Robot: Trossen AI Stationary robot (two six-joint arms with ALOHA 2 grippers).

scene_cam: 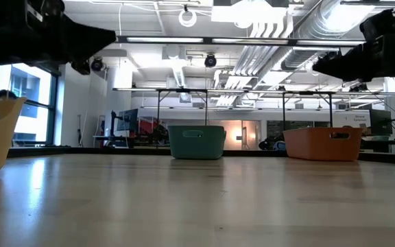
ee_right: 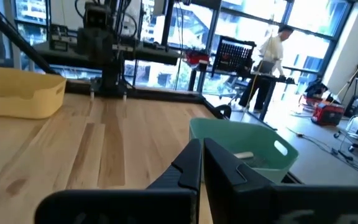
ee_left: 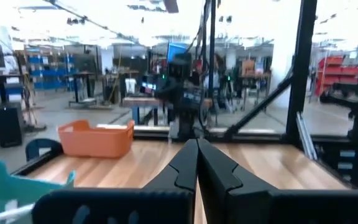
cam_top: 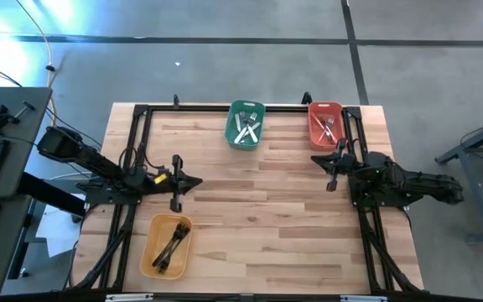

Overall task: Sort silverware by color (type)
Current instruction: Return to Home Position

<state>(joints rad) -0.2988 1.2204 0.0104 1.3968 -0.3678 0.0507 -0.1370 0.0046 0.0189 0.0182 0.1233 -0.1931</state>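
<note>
From here, the yellow bin (cam_top: 171, 217) sits just beside the left fingers (ee_left: 185, 167). The orange bin (cam_top: 325, 105) is near the right fingers (ee_right: 190, 165), and the green bin (cam_top: 246, 104) lies between both pairs on the table (cam_top: 267, 210). A person (ee_right: 271, 50) stands well beyond.

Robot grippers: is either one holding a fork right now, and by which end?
Nothing is held. The left gripper and the right gripper each have their jaws shut together, with no fork between them.

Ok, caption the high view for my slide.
Forks sorted into yellow bin, green bin, red bin; left gripper and right gripper shut.
</note>
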